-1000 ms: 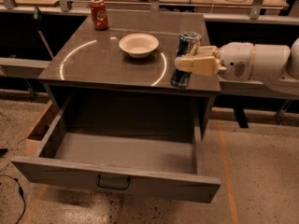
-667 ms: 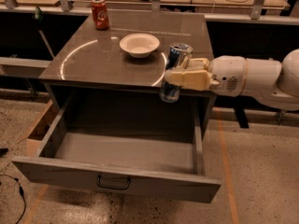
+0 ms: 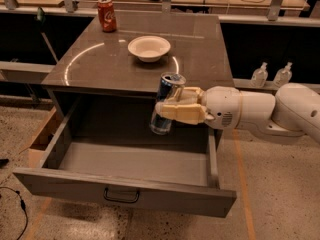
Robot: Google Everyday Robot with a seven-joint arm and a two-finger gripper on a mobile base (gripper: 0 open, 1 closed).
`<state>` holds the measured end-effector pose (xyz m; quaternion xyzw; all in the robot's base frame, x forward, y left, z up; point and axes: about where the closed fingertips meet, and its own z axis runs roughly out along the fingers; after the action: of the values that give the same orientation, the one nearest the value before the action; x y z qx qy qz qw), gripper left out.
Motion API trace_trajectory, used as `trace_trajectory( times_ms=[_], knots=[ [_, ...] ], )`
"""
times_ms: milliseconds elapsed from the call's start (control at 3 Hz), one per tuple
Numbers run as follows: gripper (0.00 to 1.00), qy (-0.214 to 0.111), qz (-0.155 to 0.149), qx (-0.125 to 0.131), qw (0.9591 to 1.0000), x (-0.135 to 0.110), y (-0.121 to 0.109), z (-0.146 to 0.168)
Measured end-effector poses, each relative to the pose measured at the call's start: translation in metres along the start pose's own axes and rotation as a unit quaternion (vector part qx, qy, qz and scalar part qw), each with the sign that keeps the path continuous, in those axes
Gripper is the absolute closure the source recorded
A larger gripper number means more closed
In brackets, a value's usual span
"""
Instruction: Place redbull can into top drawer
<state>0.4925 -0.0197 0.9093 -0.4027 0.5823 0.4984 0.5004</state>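
Over the open top drawer (image 3: pixel 65 181), right of centre, we are holding the redbull can (image 3: pixel 169 86) in the gripper (image 3: pixel 172 111), fingers clamped round its middle. Can is tilting slightly, hanging in the air just in front of the tabletop (image 3: pixel 100 59) edge. White bowl (image 3: pixel 149 48) is sitting on the tabletop behind it; red cola can (image 3: pixel 106 15) is standing back left.

You see the gripper (image 3: pixel 167 112) clamped on the redbull can (image 3: pixel 170 86) above the top drawer (image 3: pixel 165 195). Behind it, a white bowl (image 3: pixel 149 48) sits on the tabletop (image 3: pixel 100 64). Further behind, to the left, a red cola can (image 3: pixel 106 15) stands upright. To the gripper's right stand two small bottles (image 3: pixel 260 75).
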Motion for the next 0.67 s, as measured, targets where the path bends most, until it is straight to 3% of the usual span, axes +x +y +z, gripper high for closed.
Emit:
trace_trajectory(
  times_ms=[333,667],
  knots=[
    [1.00,0.000,0.000,0.000,1.0000,0.000,0.000,0.000],
    [1.00,0.022,0.003,0.008,0.9997,0.033,-0.002,0.010]
  ],
)
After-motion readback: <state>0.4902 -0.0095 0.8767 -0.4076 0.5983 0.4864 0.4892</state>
